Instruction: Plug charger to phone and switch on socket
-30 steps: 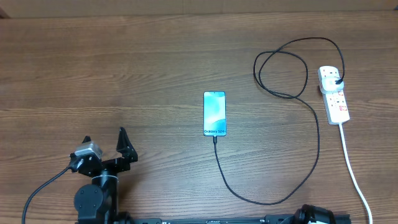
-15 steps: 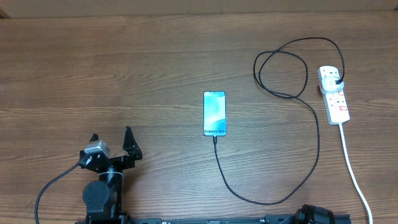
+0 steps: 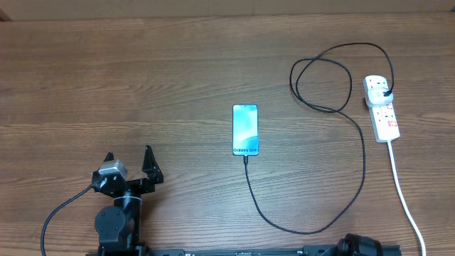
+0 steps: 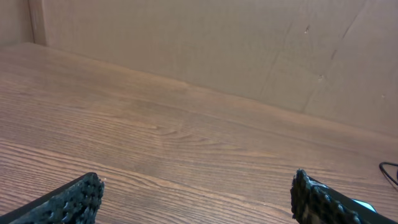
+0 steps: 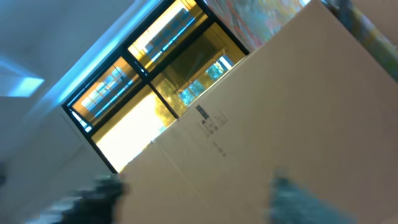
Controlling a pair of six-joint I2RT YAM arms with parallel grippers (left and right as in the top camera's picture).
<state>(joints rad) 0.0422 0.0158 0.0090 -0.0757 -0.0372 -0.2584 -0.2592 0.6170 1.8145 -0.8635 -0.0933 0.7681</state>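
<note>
The phone (image 3: 245, 129), with a blue-teal screen, lies flat mid-table. The charger's thin black cable (image 3: 306, 229) runs from the phone's near end, where its tip (image 3: 246, 158) touches the phone. It curves right and loops up to the white plug (image 3: 384, 91) seated in the far half of the white socket strip (image 3: 382, 108). My left gripper (image 3: 128, 158) is open and empty at the front left, far from the phone; its wrist view (image 4: 196, 193) shows bare wood between the fingers. My right gripper (image 5: 196, 193) is blurred, fingers apart, pointing up at cardboard.
The strip's thick white cord (image 3: 404, 199) runs toward the front right edge. The right arm's base (image 3: 359, 246) sits at the front edge. A cardboard wall (image 4: 249, 50) stands along the table's far side.
My left gripper has shifted slightly to the right and downward. The phone, cable and socket have not moved.
</note>
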